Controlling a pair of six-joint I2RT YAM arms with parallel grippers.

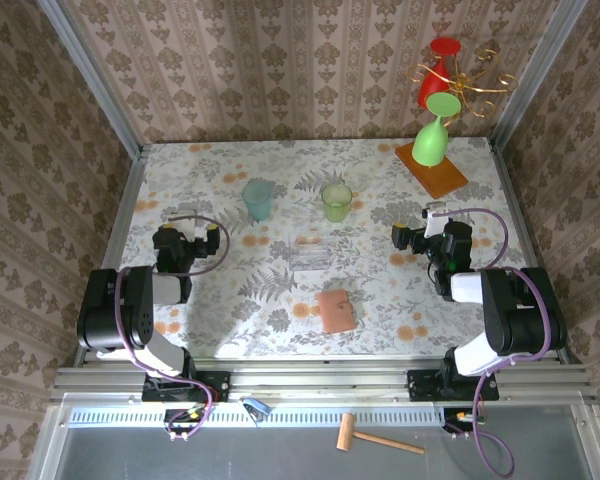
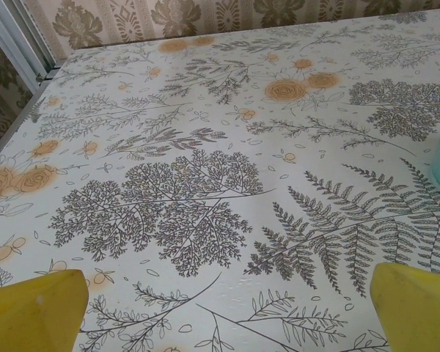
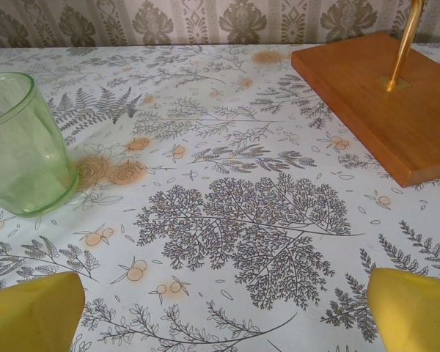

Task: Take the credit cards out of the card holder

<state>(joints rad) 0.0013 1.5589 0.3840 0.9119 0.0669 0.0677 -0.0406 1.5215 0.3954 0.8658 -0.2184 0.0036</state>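
Observation:
The card holder [image 1: 336, 311] is a tan-brown wallet lying shut and flat near the table's front edge, between the two arms. The credit cards are hidden. My left gripper [image 1: 187, 236] hovers over the left of the table, well away from the wallet, and is open. In the left wrist view its yellow fingertips [image 2: 34, 312] stand wide apart over bare patterned cloth, my left gripper [image 2: 227, 319] holding nothing. My right gripper [image 1: 427, 234] sits at the right, also open; in the right wrist view my right gripper [image 3: 224, 315] is empty, with its yellow fingertips [image 3: 414, 304] at the frame corners.
A small clear tray [image 1: 310, 250] stands behind the wallet. A teal cup [image 1: 257, 199] and a green cup [image 1: 336, 202] stand further back; the green cup [image 3: 22, 143] is left of my right gripper. A wooden base [image 3: 374, 95] with a glass rack fills the back right.

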